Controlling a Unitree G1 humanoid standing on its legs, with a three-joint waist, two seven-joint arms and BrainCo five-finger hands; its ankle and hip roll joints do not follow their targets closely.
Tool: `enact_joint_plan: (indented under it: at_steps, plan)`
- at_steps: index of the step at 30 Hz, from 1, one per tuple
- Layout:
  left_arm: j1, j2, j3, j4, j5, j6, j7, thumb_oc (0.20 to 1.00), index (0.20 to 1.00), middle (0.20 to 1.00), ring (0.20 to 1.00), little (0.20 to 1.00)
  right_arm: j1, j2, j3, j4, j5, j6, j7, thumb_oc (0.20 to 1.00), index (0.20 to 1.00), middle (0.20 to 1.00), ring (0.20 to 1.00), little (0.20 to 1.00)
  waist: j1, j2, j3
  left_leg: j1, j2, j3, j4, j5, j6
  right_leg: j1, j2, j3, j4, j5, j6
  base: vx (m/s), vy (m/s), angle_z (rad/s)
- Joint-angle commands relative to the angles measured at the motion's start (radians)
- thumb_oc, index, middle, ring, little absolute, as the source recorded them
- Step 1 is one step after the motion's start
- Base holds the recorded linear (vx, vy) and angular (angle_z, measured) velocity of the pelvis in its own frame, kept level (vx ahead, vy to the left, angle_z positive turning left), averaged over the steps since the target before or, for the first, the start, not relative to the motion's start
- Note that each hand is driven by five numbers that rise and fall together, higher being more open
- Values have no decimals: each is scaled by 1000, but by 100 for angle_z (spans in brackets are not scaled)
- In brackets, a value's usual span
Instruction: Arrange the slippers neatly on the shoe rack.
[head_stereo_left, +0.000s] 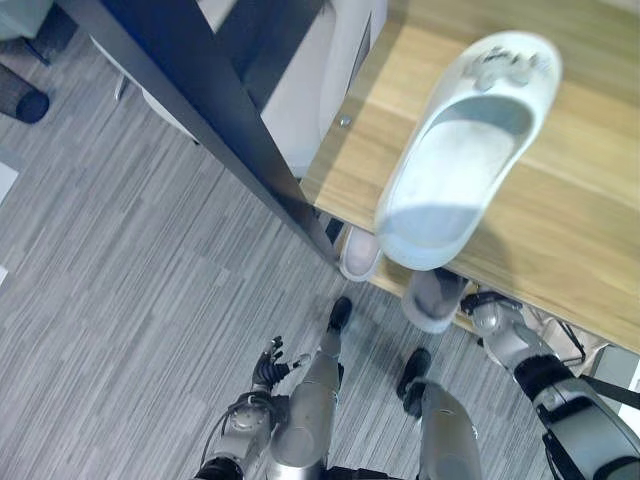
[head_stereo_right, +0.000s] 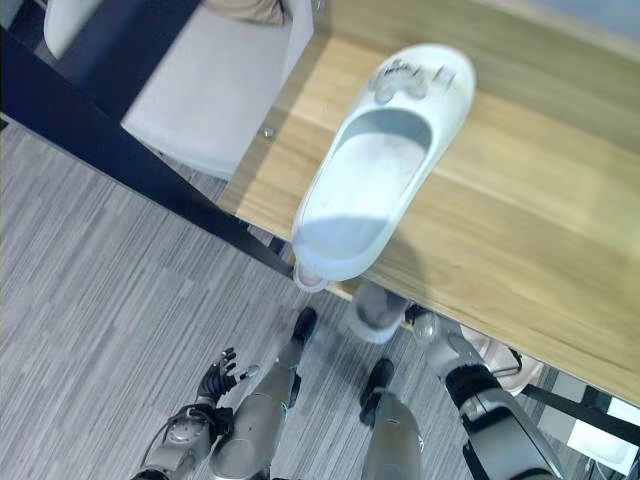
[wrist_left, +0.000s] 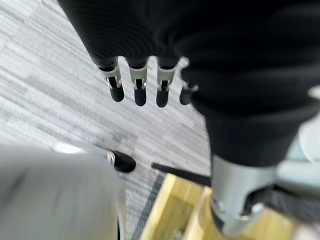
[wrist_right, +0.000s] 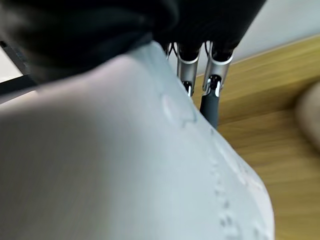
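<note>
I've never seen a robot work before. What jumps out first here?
A pale slipper lies on the top wooden shelf, its heel sticking out over the front edge. Just below that edge, a second slipper is held by the right robot hand. The left robot hand hangs open over the grey floor.

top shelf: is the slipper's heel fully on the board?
No, the pale slipper lies on the wooden shelf with its heel end sticking out past the shelf's front edge.
</note>
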Motion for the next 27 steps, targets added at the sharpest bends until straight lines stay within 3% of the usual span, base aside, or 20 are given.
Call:
enact_joint_plan:
  at_steps: [1, 4, 12, 15, 16, 21, 22, 27]
  plan:
    - [-12, 10, -14, -81, -55, -68, 33, 1000, 1000, 1000, 1000, 1000, -55, -71, 34, -12, -24, 14, -76, 200, 200, 200, 200, 200, 19, -28, -39, -75, -52, 23, 204, -197, 46, -71, -9, 27, -117, 79, 2, -92, 72, 5]
    - [-35, 21, -31, -131, -62, -81, 38, 1000, 1000, 1000, 1000, 1000, -121, -106, 64, 41, -28, 15, -98, 200, 200, 200, 200, 200, 26, -25, -29, -156, -74, 24, 298, -251, 56, -154, -31, 54, -6, 22, 2, -15, 20, 15]
    - [-30, 59, -50, -226, -95, -105, 22, 1000, 1000, 1000, 1000, 1000, -250, -206, 176, 164, -56, 21, -125, 200, 200, 200, 200, 200, 38, -16, -42, -312, -105, 24, 390, -266, 63, -329, -55, 87, 131, -18, -14, -29, 39, 8]
    - [-27, 79, -61, -301, -111, -111, 19, 1000, 1000, 1000, 1000, 1000, -271, -210, 207, 188, -60, 26, -125, 200, 200, 200, 200, 200, 44, -16, -43, -345, -112, 28, 419, -274, 69, -365, -59, 100, 162, -26, -18, 0, 3, -1]
    - [8, 107, -56, -397, -115, -105, 7, 1000, 1000, 1000, 1000, 1000, -269, -217, 225, 175, -72, 24, -119, 200, 200, 200, 200, 200, 52, -5, -42, -369, -122, 24, 450, -284, 72, -386, -68, 101, 194, -39, -19, 0, 0, 0]
    - [70, 138, -52, -445, -124, -98, -23, 1000, 1000, 1000, 1000, 1000, -251, -190, 236, 161, -90, 18, -96, 200, 200, 200, 200, 200, 58, 4, -56, -397, -131, 26, 477, -298, 74, -419, -79, 111, 234, -62, -22, 7, 6, 3]
    - [70, 145, -58, -455, -123, -98, -32, 1000, 1000, 1000, 1000, 1000, -248, -156, 254, 182, -98, 20, -70, 1000, 1000, 1000, 1000, 1000, 61, 5, -59, -398, -133, 28, 482, -302, 75, -422, -81, 112, 239, -64, -23, 24, 12, -23]
    - [62, 136, -62, -412, -116, -98, -38, 1000, 1000, 1000, 1000, 1000, -266, -44, 294, 282, -138, 58, -11, 1000, 1000, 1000, 1000, 1000, 63, -1, -64, -378, -132, 26, 466, -301, 76, -402, -80, 108, 223, -63, -24, 22, 14, 8]
